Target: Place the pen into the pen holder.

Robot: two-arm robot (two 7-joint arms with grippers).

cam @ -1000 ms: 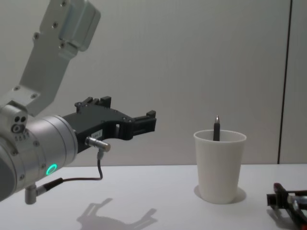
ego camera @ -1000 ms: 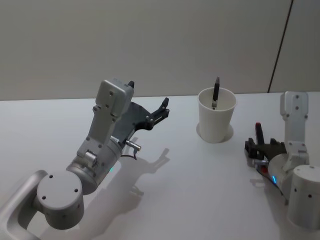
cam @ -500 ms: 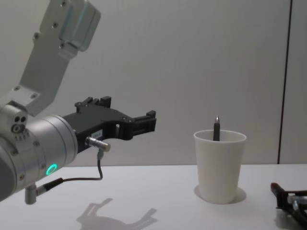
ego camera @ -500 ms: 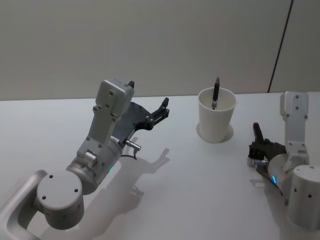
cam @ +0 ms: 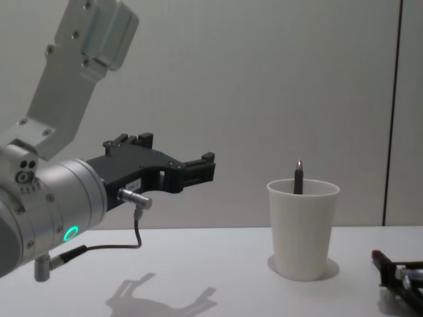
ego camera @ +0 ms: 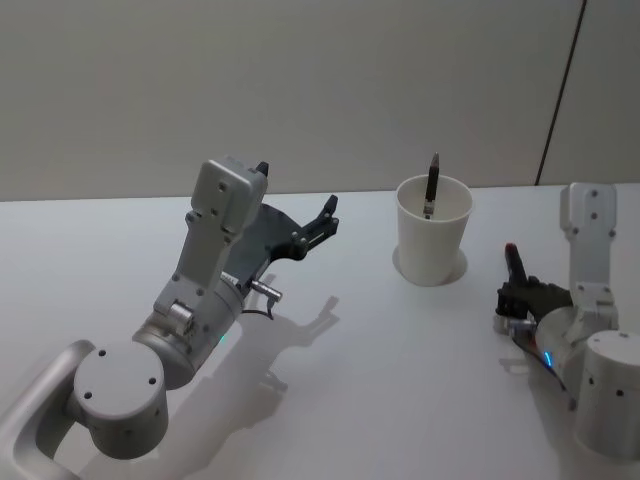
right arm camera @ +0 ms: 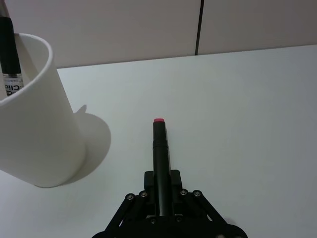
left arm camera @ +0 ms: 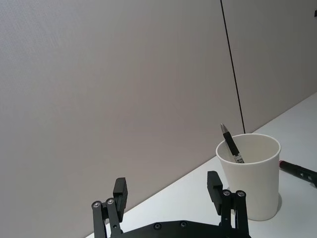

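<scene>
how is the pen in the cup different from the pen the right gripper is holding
The pen in the cup stands nearly upright inside the white paper cup, leaning on its rim; the pen in the right gripper lies about level, low over the table. The cup's pen ends in a pale pointed tip; the gripped pen ends in a red tip. The cup's pen is free; the other is clamped by the right gripper. Both have dark barrels.

A plain white table [ego camera: 400, 340] carries the things. The pen holder [ego camera: 433, 243] stands on it, ahead of the right gripper [ego camera: 516, 285], toward its left.
</scene>
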